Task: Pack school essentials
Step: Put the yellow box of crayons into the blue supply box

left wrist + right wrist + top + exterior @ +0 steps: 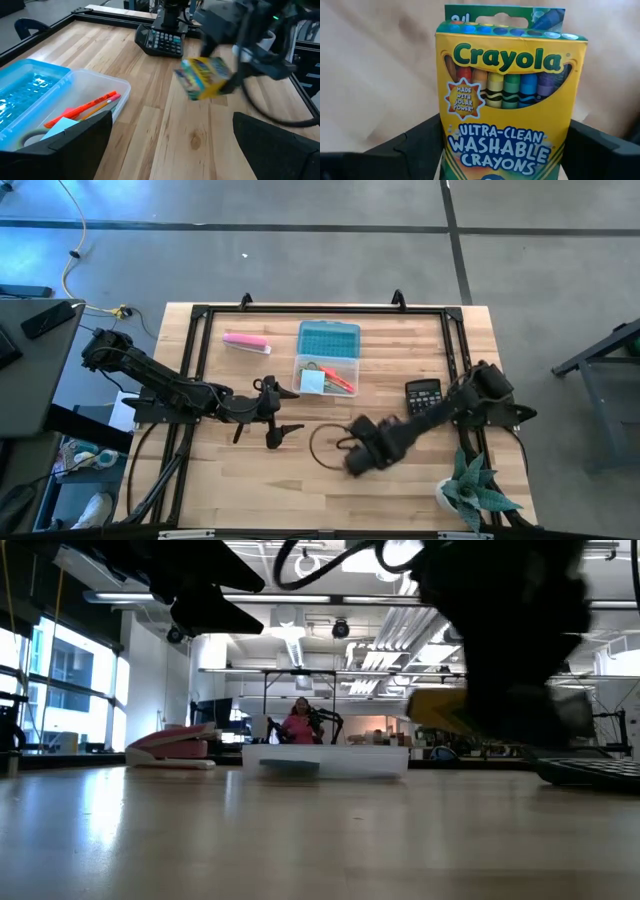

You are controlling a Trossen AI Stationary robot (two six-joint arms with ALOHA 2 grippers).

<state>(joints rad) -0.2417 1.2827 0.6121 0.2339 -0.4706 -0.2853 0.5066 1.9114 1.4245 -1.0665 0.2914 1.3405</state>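
We judge the packing well along: the clear case (327, 370), upper centre of the high view beside its blue lid (329, 338), already holds the scissors (311, 366), blue pad (312, 382) and orange marker (340, 379), while the crayon box (507, 100) is not yet in. Our right end effector (362, 452) pinches that box, lifted off the bench (220, 480), lower centre of the high view; what remains, as we read it, is carrying it up to the case and letting go. Our left end effector (272, 412) waits left of centre with its fingers spread and nothing between them. The high view hides the box under the right arm; the right wrist view fills with its yellow face, and the left wrist view shows it (204, 77) in mid-air at upper centre, calculator (161, 41) behind it and the case (95, 95) at the frame's left. The low view alone shows a person seated far back in the room.
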